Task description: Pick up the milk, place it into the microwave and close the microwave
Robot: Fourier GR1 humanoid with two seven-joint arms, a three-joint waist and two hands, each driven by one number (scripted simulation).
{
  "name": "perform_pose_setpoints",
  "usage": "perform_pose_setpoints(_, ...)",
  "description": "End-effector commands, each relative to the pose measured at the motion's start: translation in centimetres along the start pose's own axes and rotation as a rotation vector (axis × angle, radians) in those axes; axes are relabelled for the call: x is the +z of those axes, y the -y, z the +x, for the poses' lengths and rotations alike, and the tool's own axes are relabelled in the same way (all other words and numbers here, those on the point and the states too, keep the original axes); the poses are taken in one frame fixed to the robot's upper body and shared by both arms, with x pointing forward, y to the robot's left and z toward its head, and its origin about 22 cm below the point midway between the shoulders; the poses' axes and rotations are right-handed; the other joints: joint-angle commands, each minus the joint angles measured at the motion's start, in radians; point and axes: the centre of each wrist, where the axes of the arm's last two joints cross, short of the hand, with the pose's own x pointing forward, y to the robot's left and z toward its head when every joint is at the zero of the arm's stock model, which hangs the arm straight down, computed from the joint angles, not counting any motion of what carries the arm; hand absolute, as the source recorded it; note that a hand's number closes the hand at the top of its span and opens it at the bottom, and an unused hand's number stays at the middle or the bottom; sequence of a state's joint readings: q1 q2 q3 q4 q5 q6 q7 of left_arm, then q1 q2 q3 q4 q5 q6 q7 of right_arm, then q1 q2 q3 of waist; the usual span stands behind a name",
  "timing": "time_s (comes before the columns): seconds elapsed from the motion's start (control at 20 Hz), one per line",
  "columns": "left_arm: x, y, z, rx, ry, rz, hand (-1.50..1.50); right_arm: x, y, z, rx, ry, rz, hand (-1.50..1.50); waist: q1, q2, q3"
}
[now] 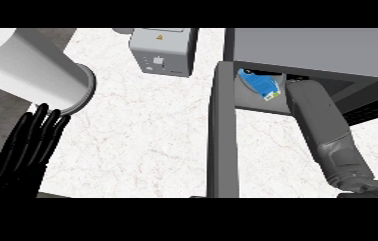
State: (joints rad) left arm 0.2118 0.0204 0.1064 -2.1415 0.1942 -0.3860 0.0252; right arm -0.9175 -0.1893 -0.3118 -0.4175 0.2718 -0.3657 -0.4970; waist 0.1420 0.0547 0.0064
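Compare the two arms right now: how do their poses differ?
The right forearm reaches into the open microwave beside the blue milk carton, its hand hidden; the left forearm stays outside over the counter. The left hand shows straight fingers at the view's left edge. Only the right forearm is grey.

White marble counter [162, 130] with a grey box [164, 50] at its back.

Bright even light; white counter [148, 135] shadowless; microwave [310, 50] interior dark.

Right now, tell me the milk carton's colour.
Blue with a pale end, seen in the head view: milk carton inside the microwave.
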Motion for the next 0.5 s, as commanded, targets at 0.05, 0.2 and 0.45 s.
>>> perform_pose_setpoints(0.05, -0.3, -0.2, -1.0, -0.01, -0.009, 0.017, -1.5, 0.2, -0.3, -0.7, -0.05, -0.004, 0.02, -1.5, -0.027, -0.003, -0.002)
perform_pose_setpoints(0.2, -0.4, 0.6, -1.1, -0.003, -0.019, 0.006, -1.5, 0.5, -1.1, -0.9, -0.075, -0.032, 0.02, -1.5, -0.033, -0.006, -0.002)
perform_pose_setpoints(0.45, 0.4, 0.9, -2.3, 0.012, -0.054, -0.031, -1.5, 2.0, -0.8, -2.8, -0.121, -0.01, 0.072, -1.5, -0.063, -0.02, -0.003)
